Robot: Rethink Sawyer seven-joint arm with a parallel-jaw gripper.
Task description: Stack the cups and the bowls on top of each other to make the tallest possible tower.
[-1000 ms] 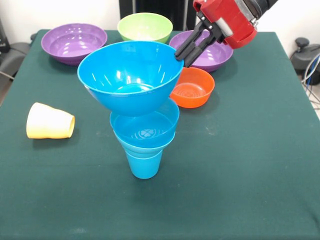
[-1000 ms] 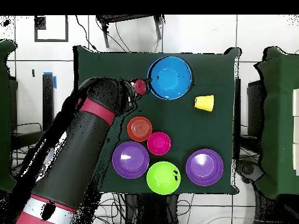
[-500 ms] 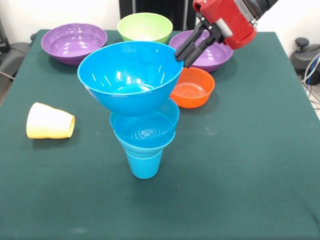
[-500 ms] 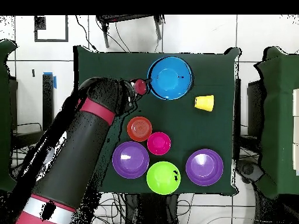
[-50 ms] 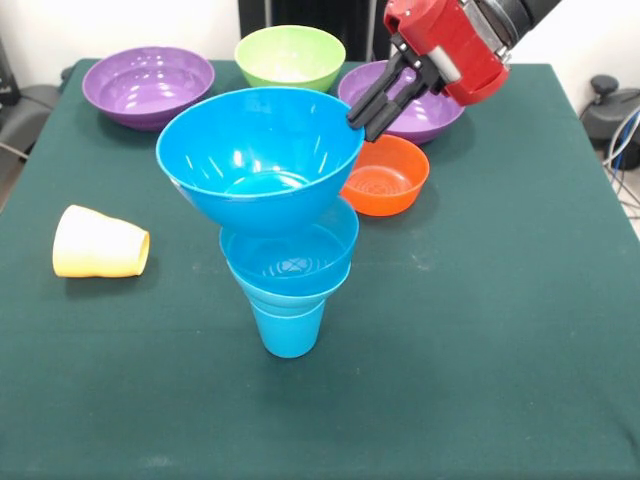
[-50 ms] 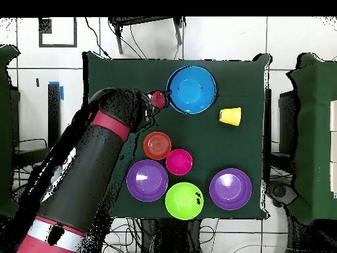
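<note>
Gripper (image 5: 361,113) pinches the rim of the big blue bowl (image 5: 260,155), which has dropped a touch and hangs leveller above the tower (image 5: 289,275) near the table's (image 5: 520,300) front edge. Not seated yet; lowering next, likely.

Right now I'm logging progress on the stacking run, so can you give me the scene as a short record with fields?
tower: blue cup upright on the green table, smaller blue bowls nested in its mouth, large blue bowl held above
pincer: pincer gripping the large bowl's rim
yellow cup: yellow cup on its side, apart from the tower
loose bowls: two purple bowls, green bowl, orange bowl, pink bowl
</note>
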